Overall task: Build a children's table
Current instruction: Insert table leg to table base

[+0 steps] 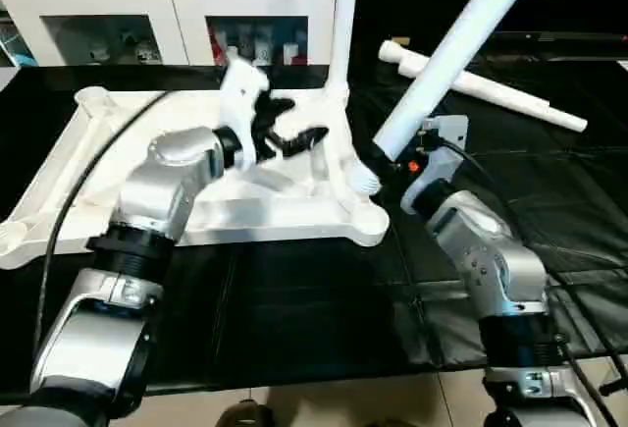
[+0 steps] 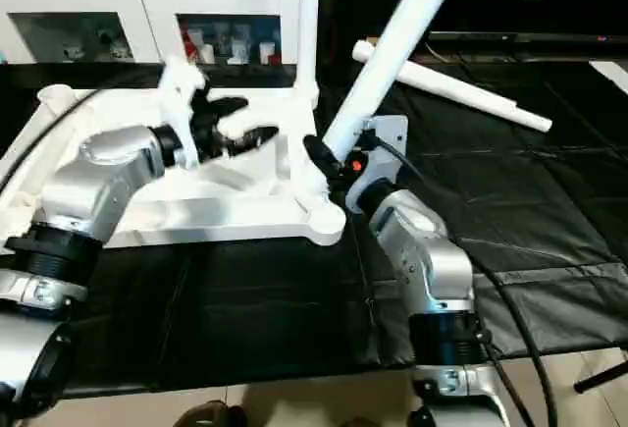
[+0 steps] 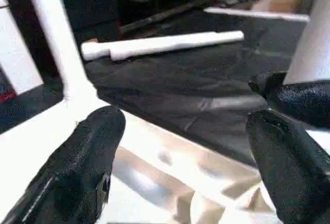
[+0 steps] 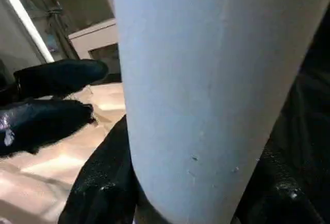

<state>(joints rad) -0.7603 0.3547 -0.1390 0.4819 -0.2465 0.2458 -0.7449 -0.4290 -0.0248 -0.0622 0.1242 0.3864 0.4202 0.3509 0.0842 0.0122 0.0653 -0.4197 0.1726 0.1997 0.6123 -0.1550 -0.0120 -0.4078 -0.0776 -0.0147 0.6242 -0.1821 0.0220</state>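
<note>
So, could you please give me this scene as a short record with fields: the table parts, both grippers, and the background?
tabletop: white tabletop lies underside up on the black mat
fitted leg: one upright leg stands in a far corner socket
held leg: tilted leg, lower end near the front right corner
loose legs: two spare legs lie on the mat
left gripper: open, above the tabletop
right gripper: shut on the tilted leg
background: white cabinet

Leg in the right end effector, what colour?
White, plain, no pattern: the leg in the right end effector. Best in the left eye view.
</note>
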